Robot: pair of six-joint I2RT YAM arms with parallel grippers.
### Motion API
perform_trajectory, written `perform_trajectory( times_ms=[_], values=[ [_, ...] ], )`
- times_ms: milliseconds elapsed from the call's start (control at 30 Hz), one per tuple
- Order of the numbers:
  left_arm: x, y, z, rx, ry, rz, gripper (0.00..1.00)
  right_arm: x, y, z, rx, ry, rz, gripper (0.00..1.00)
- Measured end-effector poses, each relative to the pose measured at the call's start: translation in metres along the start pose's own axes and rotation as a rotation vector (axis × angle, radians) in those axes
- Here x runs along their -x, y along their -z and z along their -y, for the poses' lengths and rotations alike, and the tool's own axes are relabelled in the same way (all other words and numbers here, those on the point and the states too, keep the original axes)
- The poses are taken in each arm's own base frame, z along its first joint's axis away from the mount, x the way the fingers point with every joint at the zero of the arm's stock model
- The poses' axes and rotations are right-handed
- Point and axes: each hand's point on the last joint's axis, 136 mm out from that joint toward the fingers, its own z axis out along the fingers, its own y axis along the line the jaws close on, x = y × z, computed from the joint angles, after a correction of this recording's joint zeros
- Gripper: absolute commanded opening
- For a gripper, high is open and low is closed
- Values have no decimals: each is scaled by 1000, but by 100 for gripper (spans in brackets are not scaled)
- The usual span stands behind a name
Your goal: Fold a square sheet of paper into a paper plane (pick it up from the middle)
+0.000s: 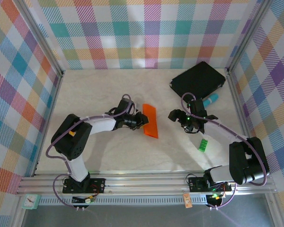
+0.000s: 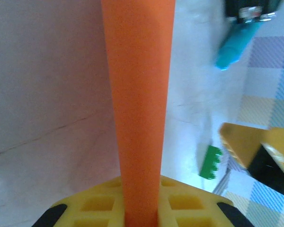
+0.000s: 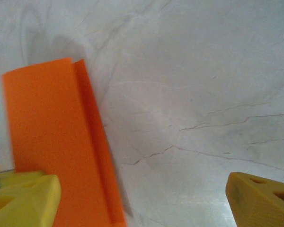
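Observation:
The square sheet of paper, bright orange, is folded into a long narrow strip and is held up over mid-table. My left gripper comes at it from the left and is shut on its edge. In the left wrist view the strip runs up from between the yellow fingers of the gripper, pinched tight. My right gripper stands open to the right of the paper, apart from it. Its wrist view shows the folded paper with two layers at the left, one fingertip in front of it and bare table under the gripper.
A black rectangular pad lies at the back right. A teal cylinder rests just in front of it, and a small green block sits near the right arm. Checked walls enclose the table.

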Motion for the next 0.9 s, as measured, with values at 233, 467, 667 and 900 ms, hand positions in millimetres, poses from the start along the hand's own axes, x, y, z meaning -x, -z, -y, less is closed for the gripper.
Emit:
perform_trajectory(
  times_ms=[233, 467, 667, 900],
  values=[
    [-7, -7, -36, 121, 5, -18, 17, -14, -12, -15, 74, 28, -64, 57],
    [-9, -5, -50, 201, -15, -30, 16, -45, -42, -34, 78, 89, -196, 28],
    [-9, -6, -51, 220, -24, -42, 16, -62, -70, -62, 87, 152, -284, 15],
    [-9, -6, -52, 230, -31, -52, 16, -81, -97, -67, 64, 169, -375, 10]
  ],
)
